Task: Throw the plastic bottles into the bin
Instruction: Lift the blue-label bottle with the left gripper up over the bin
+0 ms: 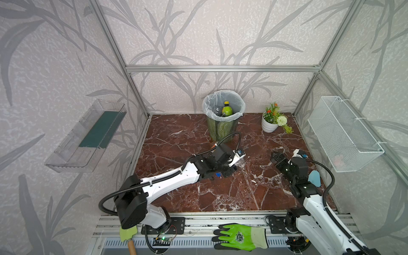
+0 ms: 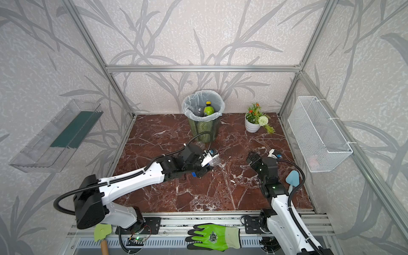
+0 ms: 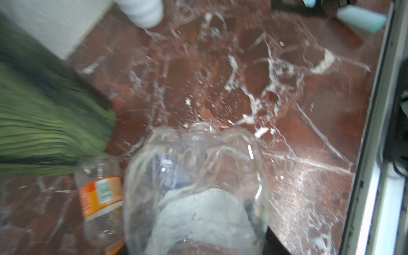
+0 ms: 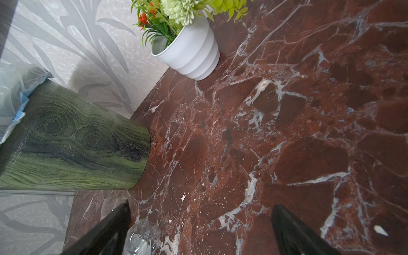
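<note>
The clear bottle [image 3: 194, 176] is filling the left wrist view, right up close, and the left gripper [image 1: 238, 160] is squeezing it near the middle of the tabletop [image 1: 176, 136]. The red stone tabletop is lying mostly bare, with lots of free room in front and on the right side. The bin [image 1: 223, 130] is standing at the back by the wall, with its white bag folding over the rim. Both top views are looking down into it, where a green-yellow bottle [image 1: 226, 109] is standing; the wrist views are showing its outside only. The flower pot [image 1: 269, 127] is sitting near the back right corner, apart from the bin. The right gripper [image 4: 202, 207] is hanging over bare tabletop with its fingers spread wide, holding nothing. An orange-label bottle [image 3: 99, 198] is lying just beside the clear bottle, close to the foot of the bin. Only the left wrist view is showing it plainly; in the top views the left arm is hiding most of it.
</note>
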{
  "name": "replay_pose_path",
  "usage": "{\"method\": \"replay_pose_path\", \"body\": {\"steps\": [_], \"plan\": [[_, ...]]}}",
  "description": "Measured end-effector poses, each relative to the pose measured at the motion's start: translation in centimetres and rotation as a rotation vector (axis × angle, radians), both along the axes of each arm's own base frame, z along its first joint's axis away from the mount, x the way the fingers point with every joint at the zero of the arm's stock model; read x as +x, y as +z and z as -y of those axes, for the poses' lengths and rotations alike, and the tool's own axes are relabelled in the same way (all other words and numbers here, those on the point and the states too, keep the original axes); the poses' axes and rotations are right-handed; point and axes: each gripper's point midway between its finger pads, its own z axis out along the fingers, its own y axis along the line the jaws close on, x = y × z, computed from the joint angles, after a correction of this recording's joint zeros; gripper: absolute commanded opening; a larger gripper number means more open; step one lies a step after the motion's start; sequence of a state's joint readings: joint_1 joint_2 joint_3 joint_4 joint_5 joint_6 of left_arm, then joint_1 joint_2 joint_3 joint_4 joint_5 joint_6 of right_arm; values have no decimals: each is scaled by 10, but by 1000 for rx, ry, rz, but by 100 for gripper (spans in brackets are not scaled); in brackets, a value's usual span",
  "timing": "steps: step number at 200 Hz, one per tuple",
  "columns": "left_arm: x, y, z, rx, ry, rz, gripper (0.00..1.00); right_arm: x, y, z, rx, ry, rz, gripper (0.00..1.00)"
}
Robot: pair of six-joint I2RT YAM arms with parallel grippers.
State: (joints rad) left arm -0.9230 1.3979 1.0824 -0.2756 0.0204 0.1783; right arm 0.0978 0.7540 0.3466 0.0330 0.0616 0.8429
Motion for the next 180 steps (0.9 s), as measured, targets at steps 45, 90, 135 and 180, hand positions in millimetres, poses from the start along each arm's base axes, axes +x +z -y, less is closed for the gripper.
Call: {"method": "replay_pose_path", "body": {"steps": [45,90,135,180], "plan": [[29,145,-63,-299,230,338,51,9,2,-9,22,45,20,100],[24,279,-119,-589,341,667,51,17,9,-20,42,97,30,100],[53,344,-126,-724,358,810,51,19,15,-25,57,127,50,99],[175,314,-85,-740,377,661,73,16,23,-28,69,141,76,99]]}}
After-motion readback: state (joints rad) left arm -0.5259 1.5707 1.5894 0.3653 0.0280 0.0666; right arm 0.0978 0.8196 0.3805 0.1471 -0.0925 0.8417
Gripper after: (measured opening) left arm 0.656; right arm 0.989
